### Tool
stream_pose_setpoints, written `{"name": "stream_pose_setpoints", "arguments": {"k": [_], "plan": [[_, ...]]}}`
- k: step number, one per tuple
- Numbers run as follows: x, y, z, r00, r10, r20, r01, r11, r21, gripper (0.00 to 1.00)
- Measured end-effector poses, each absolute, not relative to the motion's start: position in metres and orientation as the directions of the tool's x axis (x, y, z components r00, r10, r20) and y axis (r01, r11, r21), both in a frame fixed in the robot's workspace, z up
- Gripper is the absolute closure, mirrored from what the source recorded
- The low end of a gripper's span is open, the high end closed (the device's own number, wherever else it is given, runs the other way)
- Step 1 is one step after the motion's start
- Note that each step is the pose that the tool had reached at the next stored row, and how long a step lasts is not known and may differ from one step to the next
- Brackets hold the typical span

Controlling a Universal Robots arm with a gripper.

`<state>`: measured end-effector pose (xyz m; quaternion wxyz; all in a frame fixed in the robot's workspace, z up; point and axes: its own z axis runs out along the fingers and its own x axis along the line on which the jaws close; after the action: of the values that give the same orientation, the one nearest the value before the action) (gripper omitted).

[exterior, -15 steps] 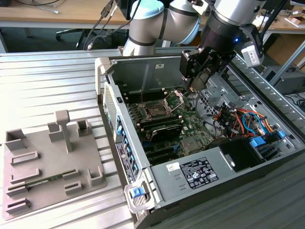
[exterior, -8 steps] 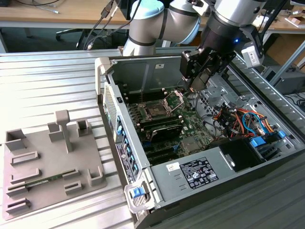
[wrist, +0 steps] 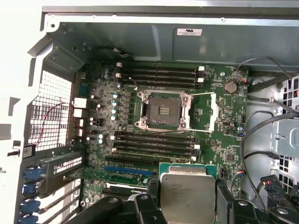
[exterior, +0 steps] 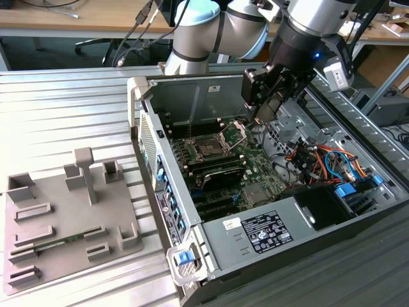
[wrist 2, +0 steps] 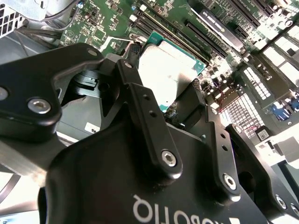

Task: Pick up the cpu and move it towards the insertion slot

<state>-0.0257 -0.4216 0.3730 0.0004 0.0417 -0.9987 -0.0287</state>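
Note:
My gripper (exterior: 264,110) hangs inside the open computer case, shut on the cpu (wrist: 187,193). The cpu is a flat silvery square with a green rim, clamped by its edges between the two black fingers (wrist: 153,196); in the second wrist view the cpu (wrist 2: 170,65) sits between the same fingers above the board. The insertion slot (wrist: 163,109) is a dark square socket in a silver frame on the green board, with its load plate (exterior: 235,133) swung up. In the exterior view the gripper is above and to the right of the insertion slot (exterior: 208,148), apart from it.
Long black memory slots (wrist: 159,74) run on both sides of the socket. Coloured cables (exterior: 319,160) and a power supply (exterior: 262,230) fill the case at the exterior view's right. A grey plastic tray (exterior: 64,217) with a green memory stick (exterior: 61,243) lies left of the case.

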Motion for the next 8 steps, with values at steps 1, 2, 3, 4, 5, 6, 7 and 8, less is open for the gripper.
{"name": "stream_pose_setpoints", "arguments": {"k": [1, 2, 3, 4, 5, 6, 7, 8], "plan": [[-0.0257, -0.4216, 0.3728, -0.997, -0.083, -0.002, -0.083, 0.995, 0.057, 0.45], [-0.0257, -0.4216, 0.3726, -0.997, -0.083, -0.002, -0.083, 0.995, 0.057, 0.45], [-0.0257, -0.4216, 0.3724, -0.997, -0.083, -0.002, -0.083, 0.995, 0.057, 0.45], [-0.0256, -0.4216, 0.3723, -0.997, -0.083, -0.002, -0.083, 0.995, 0.057, 0.45], [-0.0256, -0.4216, 0.3721, -0.997, -0.083, -0.002, -0.083, 0.995, 0.057, 0.45], [-0.0256, -0.4216, 0.372, -0.997, -0.083, -0.002, -0.083, 0.995, 0.057, 0.45], [-0.0255, -0.4216, 0.3717, -0.997, -0.083, -0.002, -0.083, 0.995, 0.057, 0.45], [-0.0254, -0.4216, 0.3715, -0.997, -0.083, -0.002, -0.083, 0.995, 0.057, 0.45]]}}
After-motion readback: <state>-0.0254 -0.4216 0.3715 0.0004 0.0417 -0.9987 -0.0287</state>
